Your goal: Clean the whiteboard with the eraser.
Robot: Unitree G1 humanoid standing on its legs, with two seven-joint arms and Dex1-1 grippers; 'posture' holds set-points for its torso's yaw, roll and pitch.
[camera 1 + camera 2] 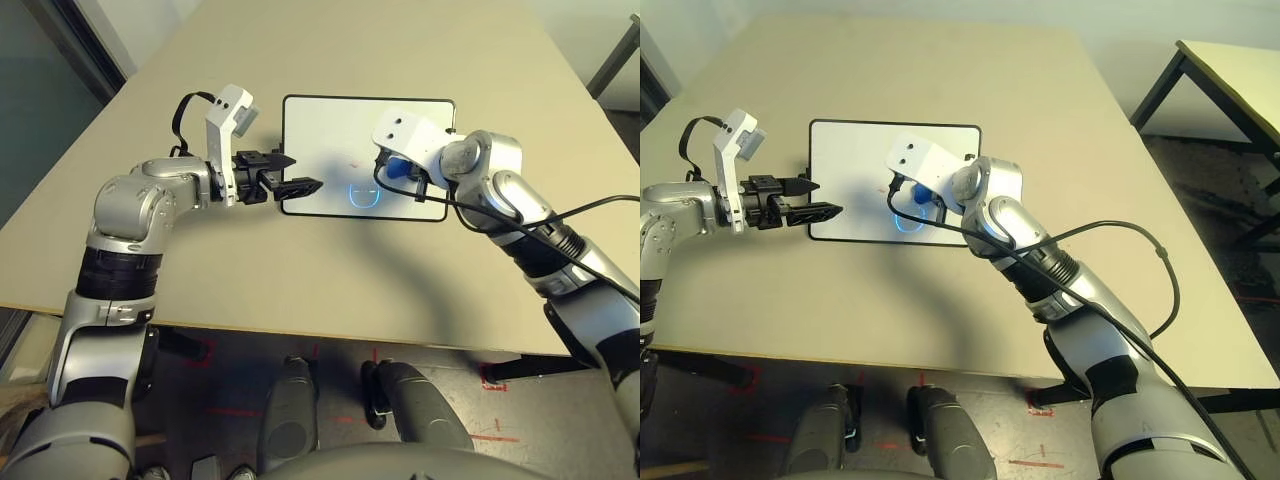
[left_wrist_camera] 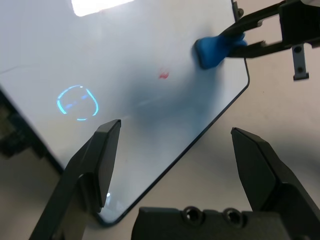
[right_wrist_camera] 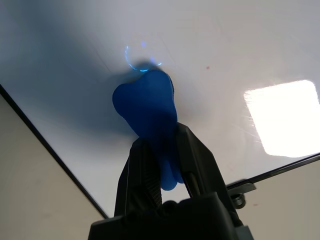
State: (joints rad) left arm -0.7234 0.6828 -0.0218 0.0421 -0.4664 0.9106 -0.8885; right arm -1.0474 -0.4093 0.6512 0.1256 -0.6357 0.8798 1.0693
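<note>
The right jaws [image 3: 165,165], clenched on the small blue bone-shaped eraser [image 3: 147,112], are wiping the black-framed white whiteboard [image 1: 330,125], where only a small red speck [image 2: 163,75] is remaining, while the left jaws [image 2: 175,150] are standing released over its left edge.

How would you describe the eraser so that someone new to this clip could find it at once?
On the beige table lies a black-framed whiteboard. Over the board's right part, the right gripper is shut on the eraser, which is pressed to the white surface. It is the only bright blue solid block there, slightly waisted, unlike the thin bluish ring of reflected light and the faint red mark drawn on the board.
</note>
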